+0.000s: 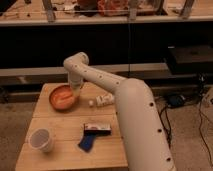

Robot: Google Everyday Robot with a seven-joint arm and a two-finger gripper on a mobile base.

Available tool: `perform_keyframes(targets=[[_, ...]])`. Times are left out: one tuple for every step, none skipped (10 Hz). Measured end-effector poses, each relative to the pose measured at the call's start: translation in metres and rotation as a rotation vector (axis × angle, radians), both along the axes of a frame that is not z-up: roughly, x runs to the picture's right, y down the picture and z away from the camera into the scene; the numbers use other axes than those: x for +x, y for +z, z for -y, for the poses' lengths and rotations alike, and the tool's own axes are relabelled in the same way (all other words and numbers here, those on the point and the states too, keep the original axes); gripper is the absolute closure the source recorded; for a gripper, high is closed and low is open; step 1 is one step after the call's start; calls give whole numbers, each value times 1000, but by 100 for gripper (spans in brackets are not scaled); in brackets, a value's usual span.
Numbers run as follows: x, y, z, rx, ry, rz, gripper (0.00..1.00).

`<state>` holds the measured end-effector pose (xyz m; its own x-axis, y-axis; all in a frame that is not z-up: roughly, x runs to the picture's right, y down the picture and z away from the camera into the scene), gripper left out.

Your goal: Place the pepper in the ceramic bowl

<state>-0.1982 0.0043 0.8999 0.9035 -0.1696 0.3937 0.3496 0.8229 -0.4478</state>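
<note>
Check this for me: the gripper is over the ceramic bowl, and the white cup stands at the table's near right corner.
Wrong about the cup. The camera view shows the white cup at the table's near left corner, not right. The gripper is over the ceramic bowl.

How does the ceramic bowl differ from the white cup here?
The ceramic bowl is orange, wide and shallow; the white cup is pale, narrower and deeper. The bowl sits at the far side beneath the tool; the cup stands at the near corner, apart from it. Both stand upright on the table.
</note>
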Motion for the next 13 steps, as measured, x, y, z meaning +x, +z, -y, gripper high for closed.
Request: perform_keyframes(targets=[[0,0,0,0,0,0,99],[0,0,1,1,-1,0,96],[0,1,1,0,0,-1,86],[0,1,1,0,-1,-1,79],[0,1,1,0,-1,-1,77],[-1,1,1,0,-1,0,76],[-1,1,1,0,-2,0,76],[-1,1,1,0,-3,0,76],[-2,2,2,0,-4,0,76],[-3,2,2,0,-5,1,76],[-3,2,1,-1,-6,1,76],[-4,2,2,0,-6,1,76],[-4,2,2,0,-7,2,76]])
